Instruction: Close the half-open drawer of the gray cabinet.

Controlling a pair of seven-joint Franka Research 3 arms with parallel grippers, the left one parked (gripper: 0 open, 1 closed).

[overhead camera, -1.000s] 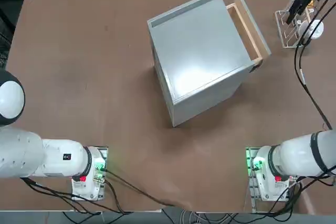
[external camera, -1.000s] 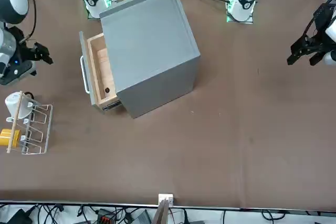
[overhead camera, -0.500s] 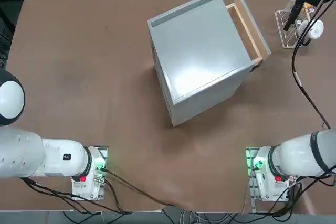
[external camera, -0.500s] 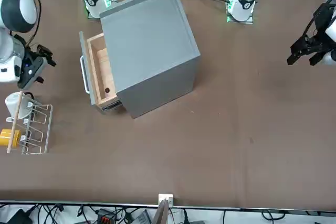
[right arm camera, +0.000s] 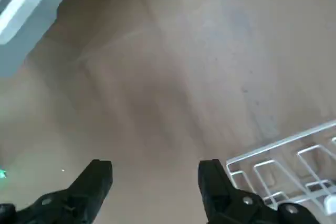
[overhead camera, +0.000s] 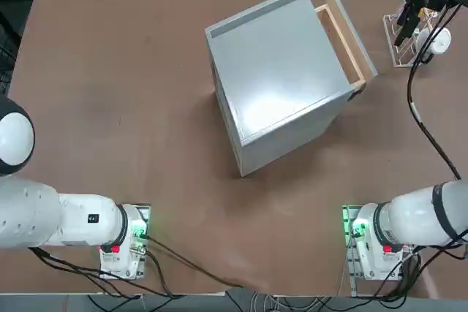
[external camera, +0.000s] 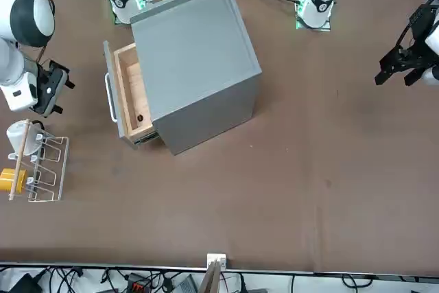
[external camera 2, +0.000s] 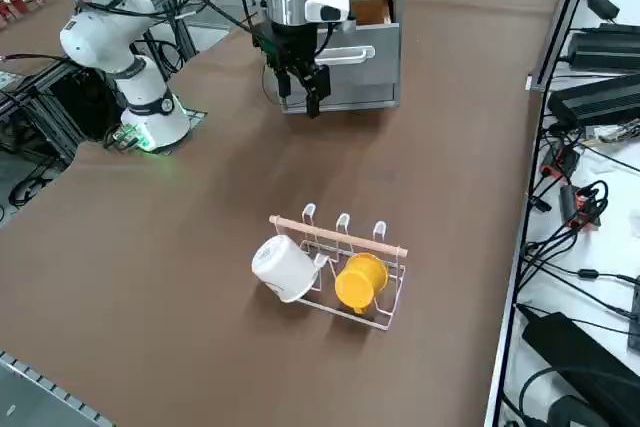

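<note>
The gray cabinet (overhead camera: pixel 281 71) stands turned at an angle in the middle of the table. Its drawer (overhead camera: pixel 344 34) sticks partly out on the side facing my right arm, showing light-wood sides and a thin gray front panel (external camera 2: pixel 350 62) with a silver bar handle (external camera: pixel 108 97). My right gripper (external camera 2: pixel 300 102) hangs open and holds nothing, fingers pointing down, a short way out from the drawer front and apart from it. In the wrist view the gripper (right arm camera: pixel 155 177) shows bare table between its two dark fingers (right arm camera: pixel 97 179), with a corner of the cabinet (right arm camera: pixel 26 9) beyond.
A white wire rack (external camera 2: pixel 340 257) with a white mug (external camera 2: pixel 283 267) and a yellow mug (external camera 2: pixel 360 282) stands on the table beyond the gripper, away from the cabinet; the rack (external camera: pixel 38 162) lies close to the gripper (external camera: pixel 58 94). The table's edge runs just past the rack.
My right arm has swung the gripper lower. Its fingers have stayed open. Cabinet and drawer have not moved.
</note>
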